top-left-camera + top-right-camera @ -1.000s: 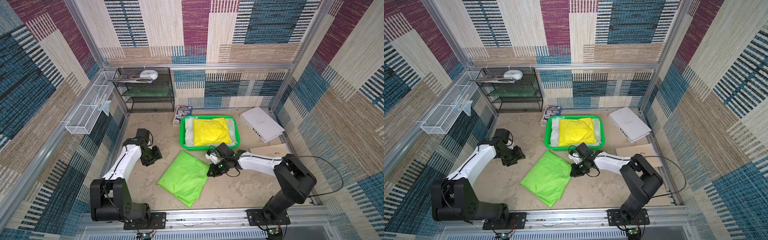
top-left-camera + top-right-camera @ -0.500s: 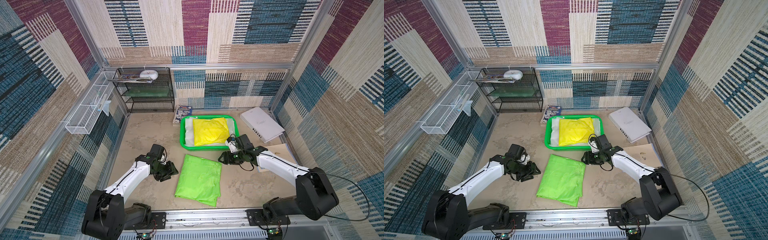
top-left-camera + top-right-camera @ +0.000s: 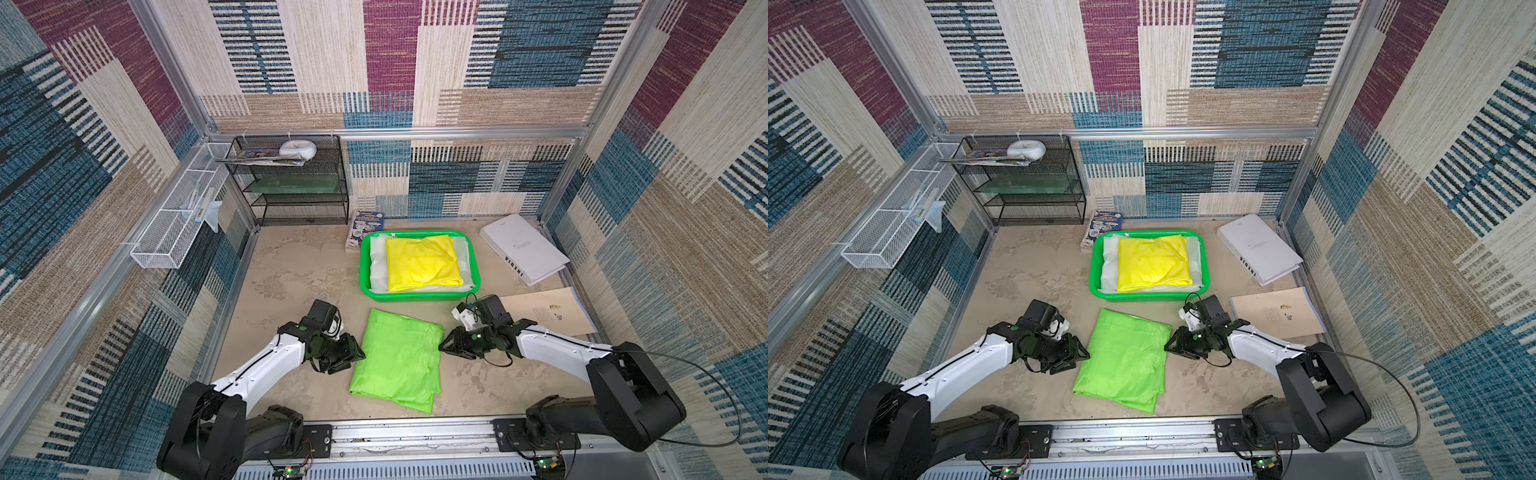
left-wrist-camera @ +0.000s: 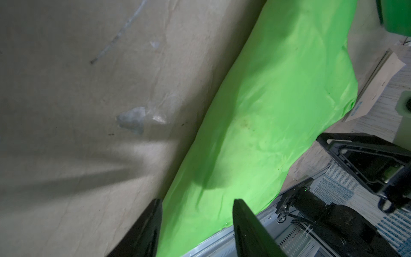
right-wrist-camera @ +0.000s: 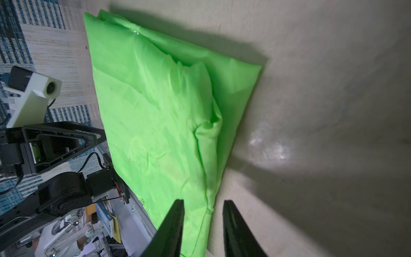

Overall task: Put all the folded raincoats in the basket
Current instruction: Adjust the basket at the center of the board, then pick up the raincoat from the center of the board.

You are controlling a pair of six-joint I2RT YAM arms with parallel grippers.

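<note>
Right wrist view: the folded raincoat (image 5: 160, 111), lime-green, wrinkled and puffy, lies flat on the worktop (image 5: 333, 89) near the basket (image 3: 419, 296), not in it. The left claw (image 4: 197, 200) and right claw (image 5: 204, 201) are both spread, straddling opposite edges.

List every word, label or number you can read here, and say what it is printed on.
"INEDIA", roughly: dark letters on the edge of the white book.
Too small to read: fine print on that book's cover, the brown sheet, the blue-and-white booklet behind the basket.
</note>
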